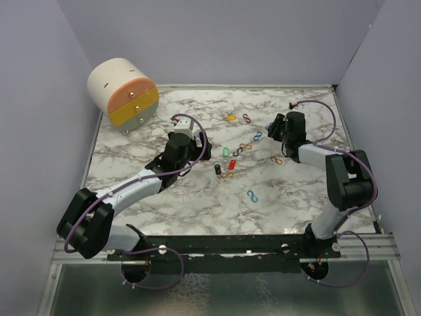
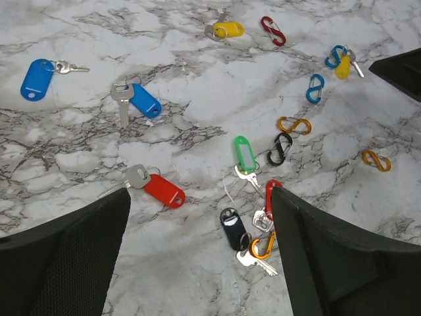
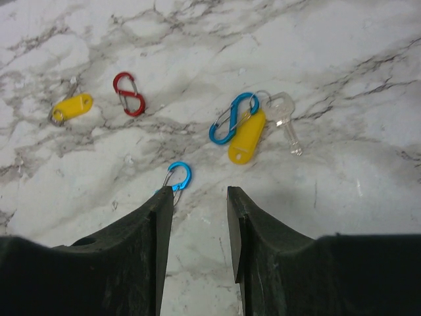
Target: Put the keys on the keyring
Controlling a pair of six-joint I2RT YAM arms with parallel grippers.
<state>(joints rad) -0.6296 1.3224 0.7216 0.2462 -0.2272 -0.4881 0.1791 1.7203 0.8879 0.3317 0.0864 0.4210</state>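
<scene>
**Left gripper** (image 2: 200,192): jaws spread wide with nothing between them, hanging over the marble table (image 2: 197,66).
- Just ahead of the finger at the left of its wrist view: red key tag (image 2: 164,189), joined to a silver key.
- At the tip of the other finger: second red key tag (image 2: 271,194); whether it touches the finger cannot be told.
- Just inside that same finger: black key tag (image 2: 232,228) and orange S-clip (image 2: 262,245), lying in a cluster with silver keys.
- A little farther ahead: green key tag (image 2: 244,153), with black S-clip (image 2: 279,148) just beside it.
- Well ahead and to the left: blue key tag (image 2: 145,100) and second blue key tag (image 2: 36,79), each on a silver key.

**Right gripper** (image 3: 199,197): jaws parted by a narrow gap and gripping nothing.
- Just ahead of the finger at the left of its view: small blue S-clip (image 3: 177,176), its lower end hidden behind that fingertip.
- Ahead and slightly right: yellow key tag (image 3: 247,136), overlapped by a larger blue S-clip (image 3: 233,117), with a silver key (image 3: 284,118) touching the group.
- Well ahead and to the left: second yellow key tag (image 3: 72,106), with red S-clip (image 3: 127,93) near it.

**Round drawer unit** (image 1: 123,92): orange, yellow and grey fronts. It stands well apart from both grippers, beyond and to the left of the left one.
</scene>
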